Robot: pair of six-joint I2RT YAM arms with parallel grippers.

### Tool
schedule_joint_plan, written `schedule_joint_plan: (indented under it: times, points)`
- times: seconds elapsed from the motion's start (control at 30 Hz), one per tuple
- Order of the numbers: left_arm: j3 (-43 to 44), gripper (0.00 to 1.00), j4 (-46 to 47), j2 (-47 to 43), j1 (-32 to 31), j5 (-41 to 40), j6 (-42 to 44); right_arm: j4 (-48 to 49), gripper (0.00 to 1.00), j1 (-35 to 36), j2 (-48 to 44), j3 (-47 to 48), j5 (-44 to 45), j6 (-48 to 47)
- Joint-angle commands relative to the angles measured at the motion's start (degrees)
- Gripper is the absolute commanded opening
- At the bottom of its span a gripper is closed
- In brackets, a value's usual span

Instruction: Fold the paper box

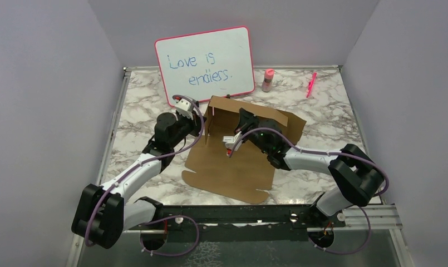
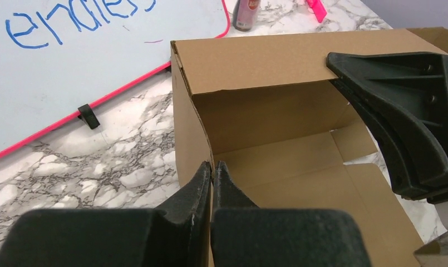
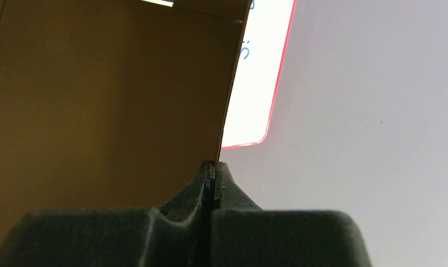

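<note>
paper box (image 1: pixel 232 161) on marbled table (image 1: pixel 333 111), lilac walls (image 1: pixel 43 83)

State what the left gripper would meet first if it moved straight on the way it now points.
The paper box: the near edge of its upright side wall stands right at the left gripper's shut tips, apparently already touching, though depth is unclear.

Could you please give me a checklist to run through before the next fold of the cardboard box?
1. Left gripper shut on the left wall of the paper box: ok.
2. Right gripper shut on the back wall's edge: ok.
3. Left and back walls standing: ok.
4. Near flap raised: not ok, flat on the table.
5. Whiteboard clear of the box: cannot tell.
</note>
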Motion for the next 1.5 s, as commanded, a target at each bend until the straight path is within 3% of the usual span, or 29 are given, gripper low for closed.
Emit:
schedule_joint_plan:
  times: [0.0,0.63,0.77,0.93,1.2,1.33,1.47]
  points:
    - [-3.31,0.01,4.66,-0.63,-3.16,-2.84,-1.99,2.51,0.01,1.43,1.12,-2.37,-0.11,-3.96]
    - [-11.35,0.18,12.98,1.55,-4.61,-5.03,-2.06,7.25,0.01,2.75,2.94,-6.31,2.86,-11.23]
    - [-10.78,0.27,13.05,0.72,-4.61,-6.08,-2.76,6.20,0.01,2.75,2.69,-6.05,3.19,-11.02]
    - [-8.71,0.51,13.45,-1.12,-4.61,-7.40,-5.27,4.04,0.01,2.75,2.35,-5.42,4.11,-9.90]
    - [-2.37,0.71,13.58,-5.37,-4.37,-9.81,-2.44,3.22,0.01,2.75,2.41,-5.33,4.03,-9.05]
    - [-1.36,0.72,14.89,-4.34,-1.30,-8.20,0.65,2.59,0.01,2.75,2.24,-4.91,3.95,-8.64]
    - [-3.74,0.72,21.80,-2.57,6.65,-0.05,-2.74,2.28,0.01,2.75,2.23,-4.88,3.94,-8.11]
